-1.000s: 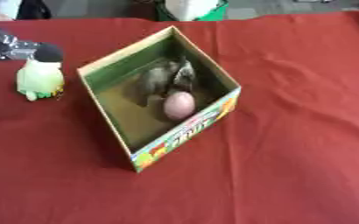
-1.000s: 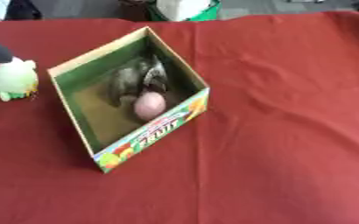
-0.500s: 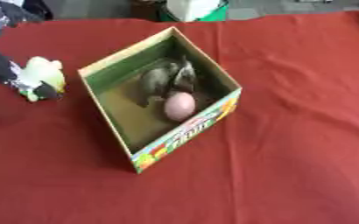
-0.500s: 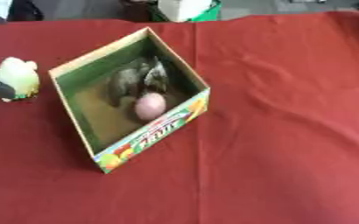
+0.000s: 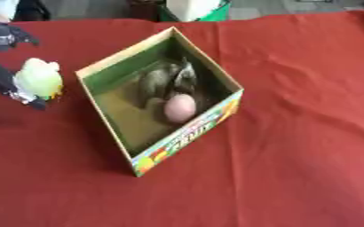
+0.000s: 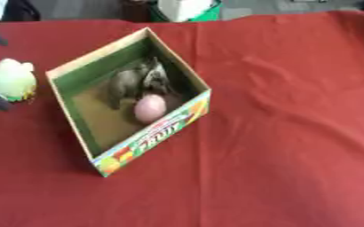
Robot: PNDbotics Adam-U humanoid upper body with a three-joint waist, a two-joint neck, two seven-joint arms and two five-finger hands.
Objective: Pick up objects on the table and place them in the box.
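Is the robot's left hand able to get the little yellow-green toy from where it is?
Probably yes. The left hand is already right beside the yellow-green toy on the red tablecloth, nothing lies between them, and the box stands off to the side.

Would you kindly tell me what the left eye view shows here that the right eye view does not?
Only the left eye view shows much of the left hand, its dark fingers around the pale green toy. The right eye view shows only slivers of that hand at its left edge, and slightly more cloth on the right. Both share the cardboard box, holding a pink egg and a grey-brown toy.
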